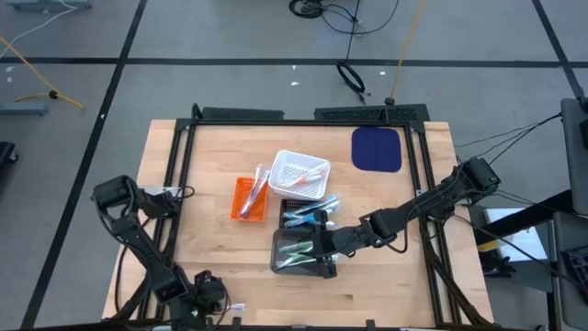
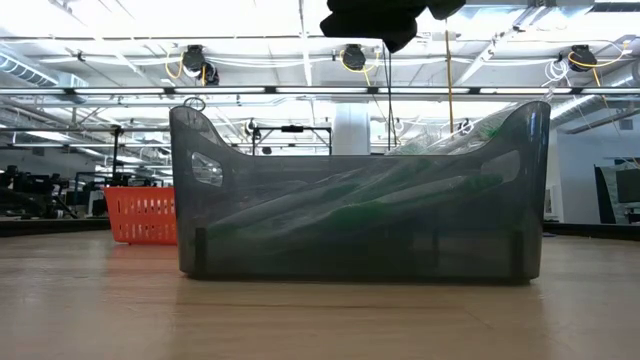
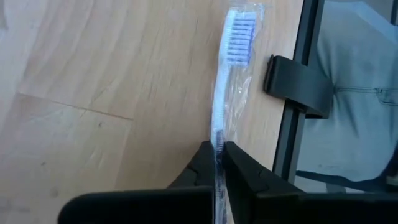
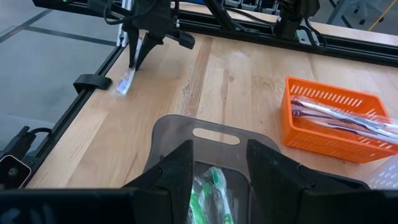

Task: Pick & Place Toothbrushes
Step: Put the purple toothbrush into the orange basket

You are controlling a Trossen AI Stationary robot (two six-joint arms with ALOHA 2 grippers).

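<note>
Left wrist view shows the left gripper (image 3: 217,163) clamped on a wrapped toothbrush (image 3: 231,74) lying at the table edge (image 3: 287,149); lift straight, avoiding the rail, while the right gripper (image 4: 217,163) hangs partly open, empty, over the grey bin (image 4: 205,140).

Grey bin of toothbrushes under a dark gripper

A dark gripper (image 2: 385,20) hung at the top edge, its jaws cut off from sight. Directly below them stood a smoky grey bin (image 2: 360,195) holding slanted green toothbrushes (image 2: 390,195); an orange basket (image 2: 145,215) sat farther back, off to one side.
</note>
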